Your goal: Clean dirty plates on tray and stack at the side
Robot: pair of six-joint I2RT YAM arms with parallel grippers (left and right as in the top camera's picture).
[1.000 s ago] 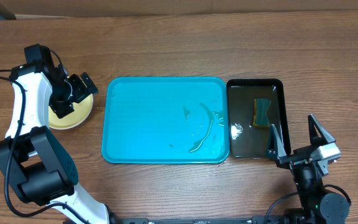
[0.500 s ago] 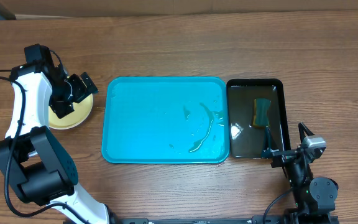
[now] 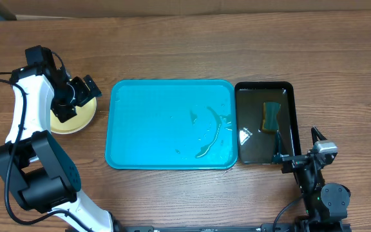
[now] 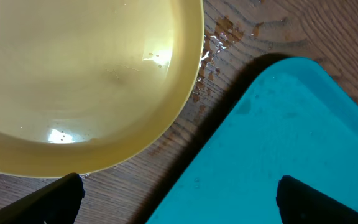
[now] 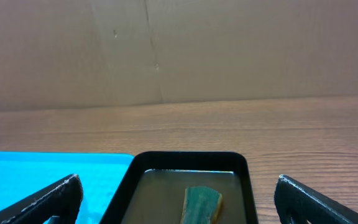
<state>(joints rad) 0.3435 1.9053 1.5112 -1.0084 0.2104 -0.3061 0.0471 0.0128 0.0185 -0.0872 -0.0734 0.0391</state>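
Turquoise tray [image 3: 153, 129], pale yellow plate [image 4: 73, 81], black tray [image 3: 263, 84], green-and-yellow sponge [image 3: 272, 116], brown wood-grain table [image 3: 172, 45].

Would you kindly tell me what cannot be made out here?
- Overhead: whether more plates lie under the yellow plate; the left gripper covers much of it.
- Left wrist: that plate's remainder, cut off by top and left edges.
- Right wrist: the sponge's near end, cut off by the bottom edge.

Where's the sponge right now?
Overhead, the sponge lies in the black tray at the table's right, just right of the blue tray.
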